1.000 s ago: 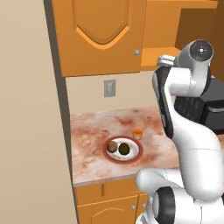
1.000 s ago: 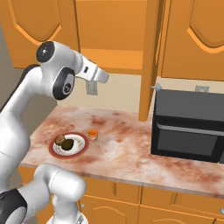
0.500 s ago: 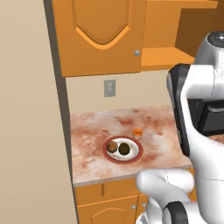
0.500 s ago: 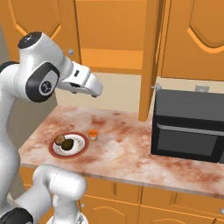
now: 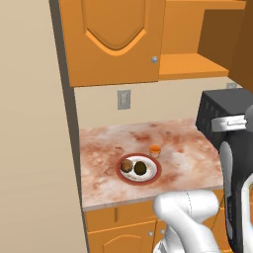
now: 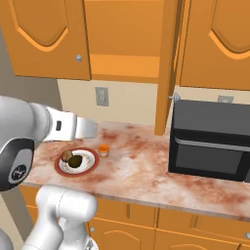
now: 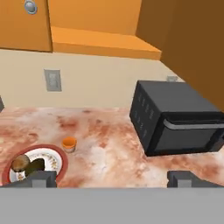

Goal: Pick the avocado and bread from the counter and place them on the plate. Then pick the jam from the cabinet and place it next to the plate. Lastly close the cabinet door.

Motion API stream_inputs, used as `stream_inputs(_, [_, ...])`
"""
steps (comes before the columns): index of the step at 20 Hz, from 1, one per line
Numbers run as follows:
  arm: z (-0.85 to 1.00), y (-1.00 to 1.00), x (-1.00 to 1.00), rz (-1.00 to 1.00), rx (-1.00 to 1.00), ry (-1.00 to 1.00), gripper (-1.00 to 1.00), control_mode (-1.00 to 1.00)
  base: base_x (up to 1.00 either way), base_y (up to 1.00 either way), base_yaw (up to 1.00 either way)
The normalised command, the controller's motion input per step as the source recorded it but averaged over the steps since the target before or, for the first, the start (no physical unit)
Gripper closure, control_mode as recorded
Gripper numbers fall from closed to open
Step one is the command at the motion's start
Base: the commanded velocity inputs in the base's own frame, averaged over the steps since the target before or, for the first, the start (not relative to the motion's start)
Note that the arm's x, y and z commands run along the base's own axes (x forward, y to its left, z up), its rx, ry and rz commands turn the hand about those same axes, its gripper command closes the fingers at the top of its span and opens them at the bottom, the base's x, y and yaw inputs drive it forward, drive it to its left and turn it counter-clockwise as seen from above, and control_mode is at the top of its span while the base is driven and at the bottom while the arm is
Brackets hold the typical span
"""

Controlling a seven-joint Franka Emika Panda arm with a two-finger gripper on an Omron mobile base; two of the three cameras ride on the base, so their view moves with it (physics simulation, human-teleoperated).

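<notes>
On the pale stained counter (image 5: 173,138) lies the red-rimmed plate (image 5: 150,176), holding the reddish-brown bread (image 5: 127,166) and the dark avocado (image 5: 141,168) side by side. The small orange jam (image 5: 155,150) stands on the counter just behind the plate's right edge. The right base view shows the same plate (image 6: 89,166), bread (image 6: 66,156), avocado (image 6: 74,161) and jam (image 6: 103,150). The cabinet (image 6: 122,66) is open, with its door (image 6: 168,68) swung out edge-on. My gripper (image 7: 111,180) is open and empty, held back from the counter, facing the plate (image 7: 59,168), jam (image 7: 69,143) and open door (image 7: 192,39).
A black microwave (image 6: 210,141) sits on the right part of the counter, under the open door. A wall outlet (image 5: 123,99) is on the backsplash. A beige wall (image 5: 34,148) bounds the counter on the left. My white arm (image 6: 68,128) is held back from the counter.
The arm has drawn back and down from the cabinet towards the base. The plate, bread, avocado and jam have stayed in place.
</notes>
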Motion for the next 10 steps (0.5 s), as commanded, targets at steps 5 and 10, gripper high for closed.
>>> stream_inputs(5, [0.52, -0.27, -1.0, 0.14, 0.01, -0.68, -1.0, -1.0, 0.0, 0.0, 0.0])
stream_inputs(10, [0.69, -0.26, -1.0, 0.09, 0.01, -0.55, -1.0, -1.0, 0.0, 0.0, 0.0])
